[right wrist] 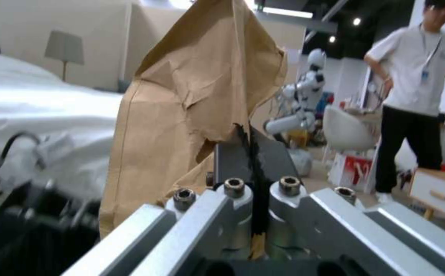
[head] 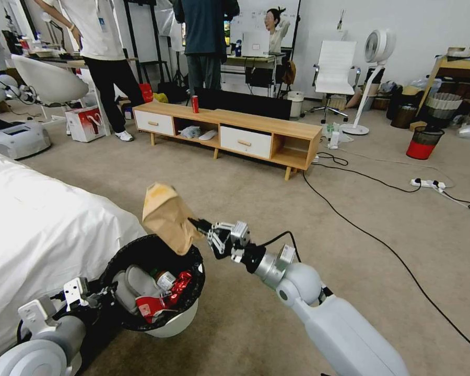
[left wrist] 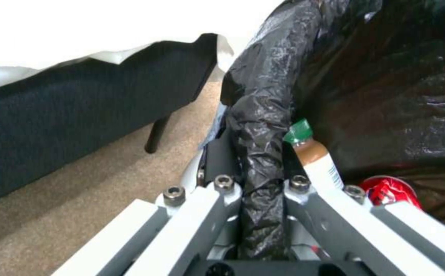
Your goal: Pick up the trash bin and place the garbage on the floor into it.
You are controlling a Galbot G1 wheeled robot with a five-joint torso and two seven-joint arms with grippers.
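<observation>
The left gripper (head: 102, 298) is clamped on the rim of the trash bin (head: 180, 322), pinching the black bag (left wrist: 263, 126) folded over that rim between its closed fingers (left wrist: 217, 153). The bin hangs tilted above the carpet (head: 256, 203), at about seven o'clock in the head view, right beside the white bed (head: 36, 224). Its pale underside faces the carpet and its mouth is turned up toward the robot.

Inside the bin lie a small bottle (head: 165, 279) with a green cap and brown contents, a crushed red wrapper (head: 180, 284), a red-and-white cup (head: 150, 307) and some pale tissue (head: 133, 284). In the left wrist view the bottle (left wrist: 314, 157) leans against the inside of the bag just beside the gripped rim, and the red wrapper (left wrist: 389, 191) sits close by it.

The right gripper (head: 199, 225) is closed on the edge of a crumpled brown paper bag (head: 168, 216). The bag stands upright from the fingers and hangs directly over the far rim of the bin, its lower end touching or just above the black liner; I cannot tell which. In the right wrist view the paper bag (right wrist: 197, 111) rises from between the shut fingers (right wrist: 233, 161), a torn edge pinched there.

At twelve o'clock, well apart from the arms, stands a low wooden cabinet (head: 230, 130) with a red can (head: 195, 104) on top. A black cable (head: 381, 240) runs across the carpet toward four o'clock.
</observation>
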